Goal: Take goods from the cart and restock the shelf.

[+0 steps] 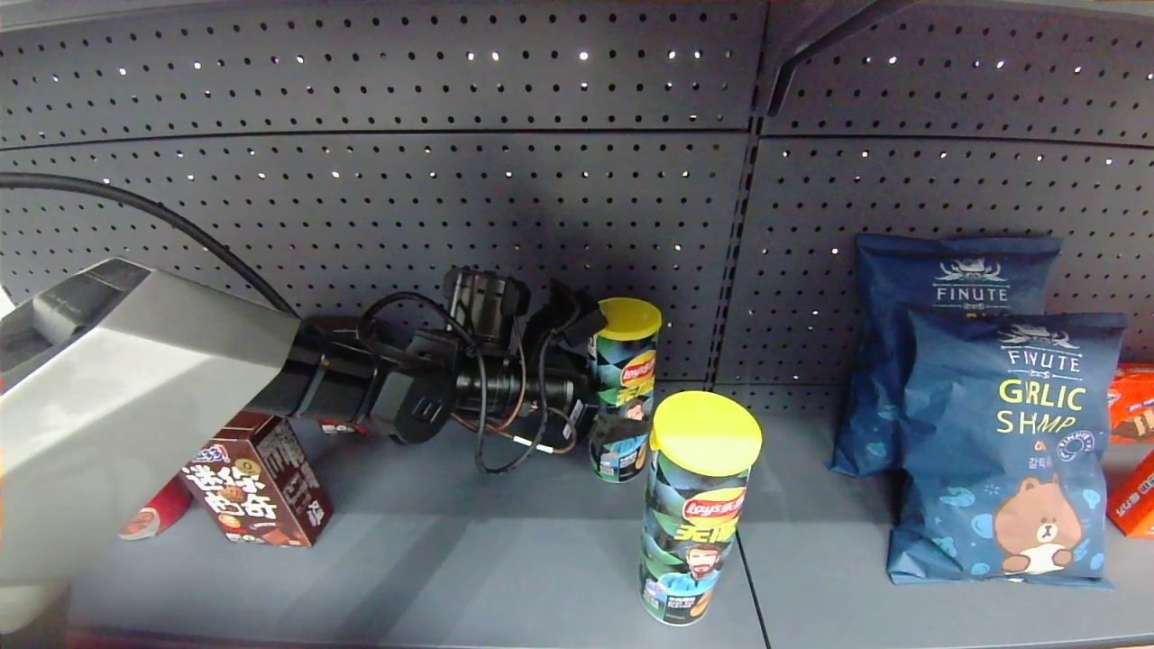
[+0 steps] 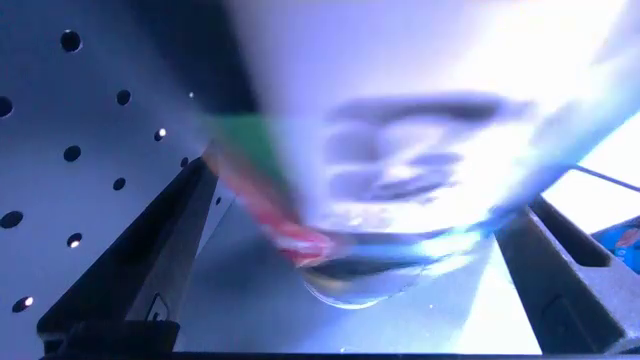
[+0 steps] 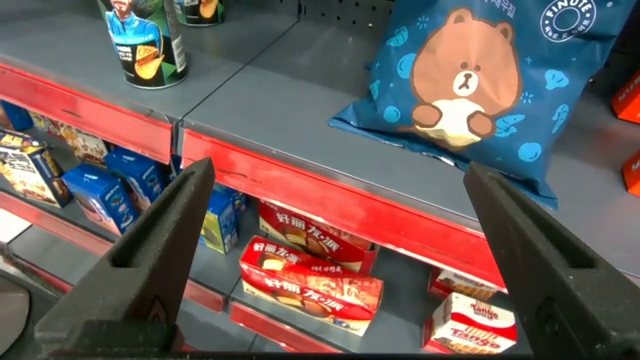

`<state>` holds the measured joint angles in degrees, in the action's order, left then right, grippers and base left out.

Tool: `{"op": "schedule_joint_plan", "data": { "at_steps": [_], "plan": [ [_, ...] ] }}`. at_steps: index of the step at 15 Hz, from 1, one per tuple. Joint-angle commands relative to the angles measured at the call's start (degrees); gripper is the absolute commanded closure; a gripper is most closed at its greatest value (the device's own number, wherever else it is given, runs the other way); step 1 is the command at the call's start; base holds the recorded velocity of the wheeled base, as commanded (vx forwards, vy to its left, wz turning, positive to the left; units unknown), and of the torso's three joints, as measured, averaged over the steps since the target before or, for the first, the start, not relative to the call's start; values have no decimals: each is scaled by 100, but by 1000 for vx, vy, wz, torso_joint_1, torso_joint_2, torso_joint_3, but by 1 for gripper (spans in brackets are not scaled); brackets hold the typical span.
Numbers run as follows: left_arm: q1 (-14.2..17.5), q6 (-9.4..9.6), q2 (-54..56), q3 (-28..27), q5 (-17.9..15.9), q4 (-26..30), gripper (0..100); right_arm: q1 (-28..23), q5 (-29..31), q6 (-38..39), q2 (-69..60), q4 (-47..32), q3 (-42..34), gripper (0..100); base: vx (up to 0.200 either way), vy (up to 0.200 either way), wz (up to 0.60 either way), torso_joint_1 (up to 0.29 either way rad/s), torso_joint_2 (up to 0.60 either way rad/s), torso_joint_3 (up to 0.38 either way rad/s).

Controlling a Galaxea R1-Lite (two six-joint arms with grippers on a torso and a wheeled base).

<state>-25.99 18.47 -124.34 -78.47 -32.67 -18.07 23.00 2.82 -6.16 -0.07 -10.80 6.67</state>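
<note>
A chips can with a yellow lid (image 1: pixel 628 361) stands upright near the back of the grey shelf (image 1: pixel 505 550). My left gripper (image 1: pixel 602 383) reaches in from the left and is open around it, one finger above and one below its middle. In the left wrist view the can (image 2: pixel 400 150) sits blurred between both fingers (image 2: pixel 150 270). A second, matching can (image 1: pixel 699 514) stands apart near the shelf's front. My right gripper (image 3: pixel 340 260) hangs open and holds nothing, in front of the shelf's red edge (image 3: pixel 330 190).
Two blue snack bags (image 1: pixel 1001 451) lean against the pegboard back on the right, with orange boxes (image 1: pixel 1134 451) beyond them. A brown box (image 1: pixel 261 482) and a red can lying down (image 1: pixel 153 516) sit on the left. Boxes (image 3: pixel 310 275) fill the lower shelf.
</note>
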Motion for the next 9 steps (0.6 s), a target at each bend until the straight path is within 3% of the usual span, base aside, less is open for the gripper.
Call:
{"op": "schedule_joint_plan", "data": {
  "at_steps": [1, 5, 6, 9],
  "plan": [
    [33, 8, 314, 95, 68, -4, 0, 2, -36, 0, 7, -1, -8, 0, 0, 0, 0, 0, 0, 0],
    [208, 78, 921, 869, 279, -48, 0, 2, -44, 0, 7, 8, -8, 0, 0, 0, 0, 0, 0, 0],
    [252, 157, 1070, 1132, 463, -57, 0, 2, -44, 0, 7, 8, -8, 0, 0, 0, 0, 0, 0, 0],
    [270, 131, 1650, 1862, 903, -65, 0, 2, -44, 53, 7, 8, -8, 0, 0, 0, 0, 0, 0, 0]
  ]
}}
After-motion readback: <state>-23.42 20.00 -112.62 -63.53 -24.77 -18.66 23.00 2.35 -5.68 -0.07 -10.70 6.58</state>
